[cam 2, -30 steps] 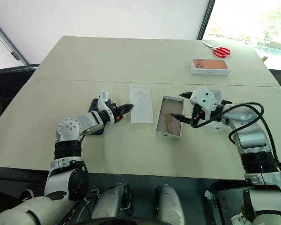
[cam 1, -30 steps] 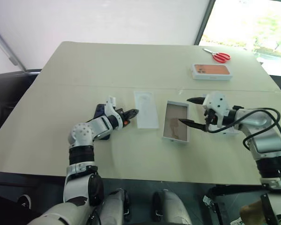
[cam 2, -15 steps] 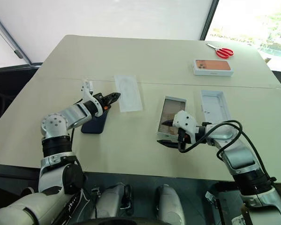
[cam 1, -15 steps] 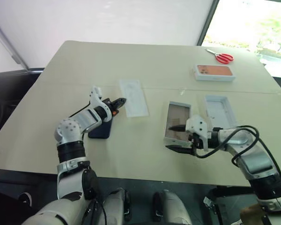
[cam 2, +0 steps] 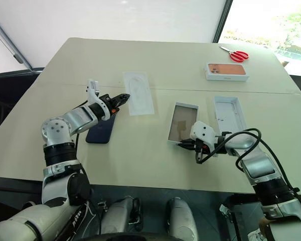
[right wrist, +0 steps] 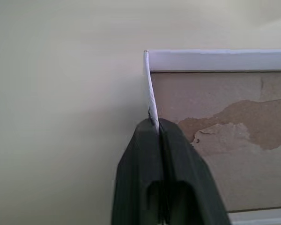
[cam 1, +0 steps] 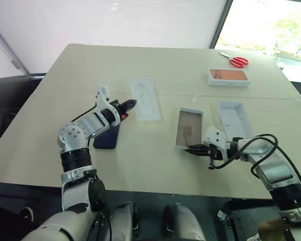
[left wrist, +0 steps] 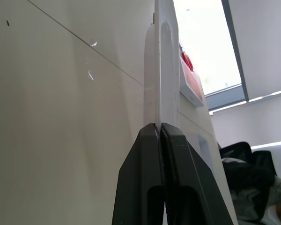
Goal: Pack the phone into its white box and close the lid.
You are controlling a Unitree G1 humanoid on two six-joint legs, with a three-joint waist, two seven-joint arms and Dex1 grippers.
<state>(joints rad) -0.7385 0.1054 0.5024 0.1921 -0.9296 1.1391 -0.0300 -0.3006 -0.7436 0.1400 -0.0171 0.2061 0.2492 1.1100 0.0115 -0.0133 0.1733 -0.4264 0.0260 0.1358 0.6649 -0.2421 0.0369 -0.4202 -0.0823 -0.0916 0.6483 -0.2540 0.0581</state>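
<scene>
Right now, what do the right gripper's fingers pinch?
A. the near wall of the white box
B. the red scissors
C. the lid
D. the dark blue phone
A: in the right wrist view the right gripper has its fingers shut on the thin wall of the white box.

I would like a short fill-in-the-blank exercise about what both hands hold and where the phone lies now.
1. The right hand is shut on a wall of the white ____.
2. The left hand pinches the thin white ____.
3. The dark blue phone lies flat on the ____.
4. The red scissors lie beyond the box with the ____ print.

Missing words: box; insert; table; pink-orange
</scene>
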